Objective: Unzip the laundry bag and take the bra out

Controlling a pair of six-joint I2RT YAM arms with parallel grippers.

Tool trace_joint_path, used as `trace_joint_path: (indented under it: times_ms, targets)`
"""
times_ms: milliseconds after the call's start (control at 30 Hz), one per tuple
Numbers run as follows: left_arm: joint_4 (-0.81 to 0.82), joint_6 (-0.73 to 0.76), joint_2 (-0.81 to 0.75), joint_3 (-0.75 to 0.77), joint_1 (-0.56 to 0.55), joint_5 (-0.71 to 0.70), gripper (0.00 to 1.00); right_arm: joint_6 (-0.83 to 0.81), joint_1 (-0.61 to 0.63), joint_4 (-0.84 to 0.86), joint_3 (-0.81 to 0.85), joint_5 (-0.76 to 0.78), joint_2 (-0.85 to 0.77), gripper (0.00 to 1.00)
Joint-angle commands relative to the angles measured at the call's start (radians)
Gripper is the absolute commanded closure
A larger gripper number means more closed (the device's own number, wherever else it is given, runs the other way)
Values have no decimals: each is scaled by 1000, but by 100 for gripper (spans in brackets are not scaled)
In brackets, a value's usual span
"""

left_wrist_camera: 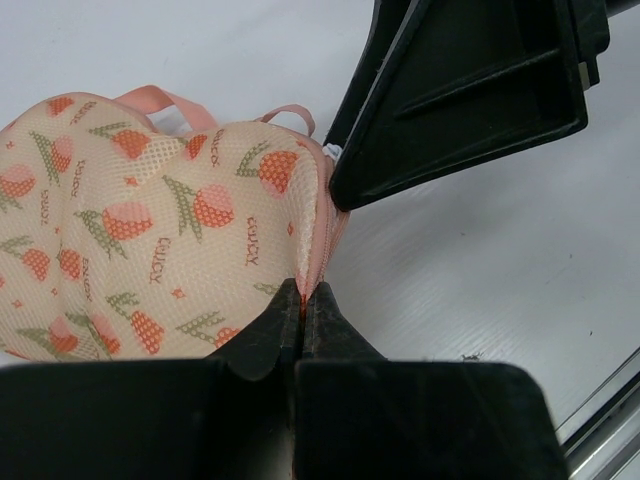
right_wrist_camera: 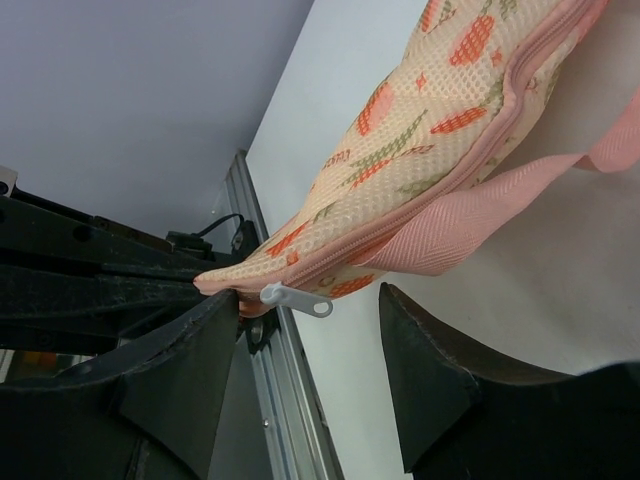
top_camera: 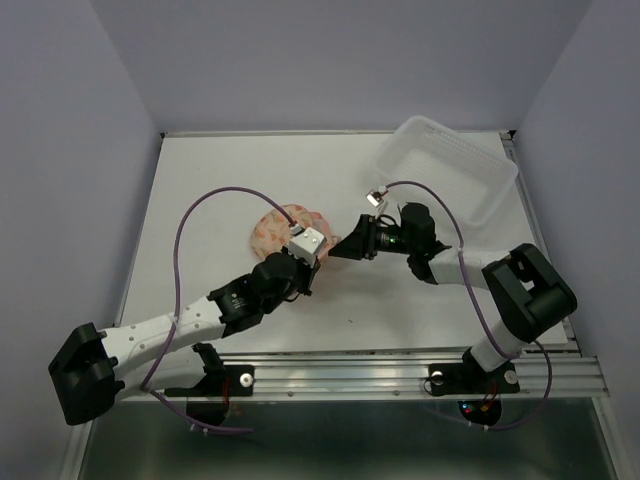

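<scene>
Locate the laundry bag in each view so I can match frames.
Top external: laundry bag mid-table, just beyond the left gripper.
Left wrist: fills the left half, pink rim pinched at bottom centre.
Right wrist: upper right, past the open right gripper.
Shared landmark: the left gripper clamped on that rim.

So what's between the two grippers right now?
The laundry bag's pink zipper edge, pinched by the left gripper, reaching the open right gripper; clearest in the left wrist view.
</scene>
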Motion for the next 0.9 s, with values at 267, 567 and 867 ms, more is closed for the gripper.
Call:
trace_joint_path:
  times_ms: [267, 567, 867]
  targets:
    - [70, -7, -15, -15, 1, 28, 100, 55, -1, 128, 46, -53, 4, 55]
    - [70, -9, -12, -14, 1, 32, 100, 35, -19, 96, 24, -50, -22, 75]
    - [61, -9, -15, -12, 1, 15, 100, -51, -48, -44, 15, -31, -82, 88]
